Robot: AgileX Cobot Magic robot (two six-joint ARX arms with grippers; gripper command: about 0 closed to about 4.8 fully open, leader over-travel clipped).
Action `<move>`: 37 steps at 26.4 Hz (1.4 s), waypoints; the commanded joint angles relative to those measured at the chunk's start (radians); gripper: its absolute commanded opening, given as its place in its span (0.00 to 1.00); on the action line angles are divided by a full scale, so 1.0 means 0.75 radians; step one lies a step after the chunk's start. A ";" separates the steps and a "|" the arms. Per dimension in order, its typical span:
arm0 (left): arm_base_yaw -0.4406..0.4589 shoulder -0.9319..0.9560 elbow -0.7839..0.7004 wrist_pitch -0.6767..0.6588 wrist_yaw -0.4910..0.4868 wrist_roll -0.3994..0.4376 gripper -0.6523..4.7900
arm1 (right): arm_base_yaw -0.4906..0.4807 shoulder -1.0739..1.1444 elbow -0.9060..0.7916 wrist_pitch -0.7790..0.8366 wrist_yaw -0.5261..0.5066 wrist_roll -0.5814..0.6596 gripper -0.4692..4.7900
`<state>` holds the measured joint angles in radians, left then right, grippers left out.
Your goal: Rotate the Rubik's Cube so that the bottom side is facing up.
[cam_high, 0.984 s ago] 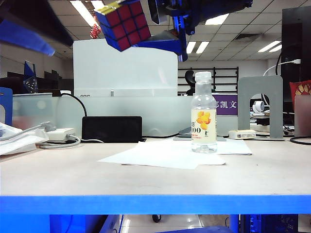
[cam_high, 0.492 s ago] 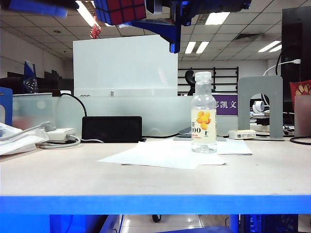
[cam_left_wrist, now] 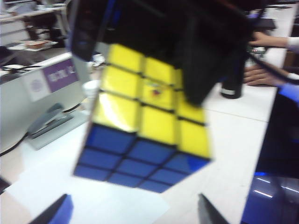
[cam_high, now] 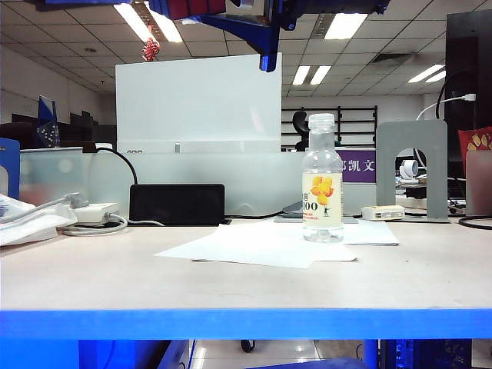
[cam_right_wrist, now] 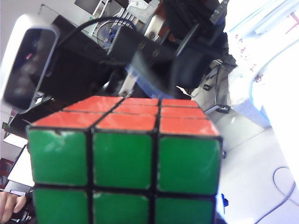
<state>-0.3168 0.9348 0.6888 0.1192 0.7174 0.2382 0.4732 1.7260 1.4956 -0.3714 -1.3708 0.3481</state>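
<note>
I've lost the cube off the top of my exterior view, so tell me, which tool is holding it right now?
Observer: The right tool grips the Rubik's Cube; one dark finger lies across its yellow face.
Operator: And the left tool?
Observer: The left tool is open, with its tips clear of the cube's blue face.
Operator: What does the right wrist camera show?
Observer: A green face close up, meeting a red face along one edge.

A clear bottle (cam_high: 322, 178) stands upright on white paper (cam_high: 265, 244).
</note>
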 commanded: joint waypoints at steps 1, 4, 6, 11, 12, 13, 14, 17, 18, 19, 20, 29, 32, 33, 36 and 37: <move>0.001 0.052 0.006 0.057 -0.008 -0.015 1.00 | 0.003 -0.013 0.007 0.054 -0.029 0.033 0.63; -0.009 0.075 0.006 0.097 -0.005 -0.012 1.00 | 0.003 -0.013 0.007 0.053 -0.028 0.036 0.63; -0.010 0.075 0.006 0.174 -0.004 -0.013 1.00 | 0.003 -0.013 0.007 0.053 -0.026 0.036 0.63; -0.016 0.133 0.008 0.236 0.006 -0.019 1.00 | 0.003 -0.013 0.007 0.053 -0.024 0.040 0.63; -0.025 0.147 0.008 0.249 0.004 -0.019 1.00 | 0.003 -0.013 0.007 0.053 -0.024 0.047 0.63; -0.031 0.162 0.008 0.277 0.004 -0.019 1.00 | 0.004 -0.013 0.007 0.053 -0.024 0.053 0.63; -0.031 0.177 0.009 0.308 0.004 -0.019 1.00 | 0.004 -0.013 0.007 0.055 -0.022 0.055 0.63; -0.031 0.206 0.010 0.351 0.004 -0.018 1.00 | 0.004 -0.013 0.007 0.053 -0.021 0.061 0.63; -0.031 0.216 0.010 0.366 0.005 -0.018 1.00 | 0.004 -0.013 0.007 0.054 -0.020 0.062 0.63; -0.031 0.227 0.011 0.380 0.006 -0.018 1.00 | 0.004 -0.013 0.007 0.053 -0.024 0.073 0.63; -0.031 0.256 0.011 0.401 0.006 -0.018 1.00 | 0.009 -0.012 0.007 0.056 -0.022 0.095 0.63; -0.049 0.333 0.011 0.561 0.001 -0.045 1.00 | 0.100 -0.008 0.005 0.082 0.097 0.137 0.63; -0.049 0.331 0.011 0.562 -0.008 -0.039 1.00 | 0.096 -0.008 0.005 0.083 0.107 0.164 0.63; -0.049 0.331 0.011 0.562 -0.021 -0.039 1.00 | 0.097 -0.007 0.005 0.081 0.123 0.167 0.63; -0.048 0.331 0.011 0.561 -0.024 -0.038 1.00 | 0.096 -0.007 0.005 0.083 0.129 0.221 0.63; -0.048 0.331 0.011 0.562 -0.023 -0.038 0.89 | 0.096 -0.007 0.005 0.083 0.127 0.231 0.63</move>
<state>-0.3546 1.1870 0.6899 0.5190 0.7135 0.2119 0.5419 1.7264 1.4963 -0.3149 -1.2591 0.5079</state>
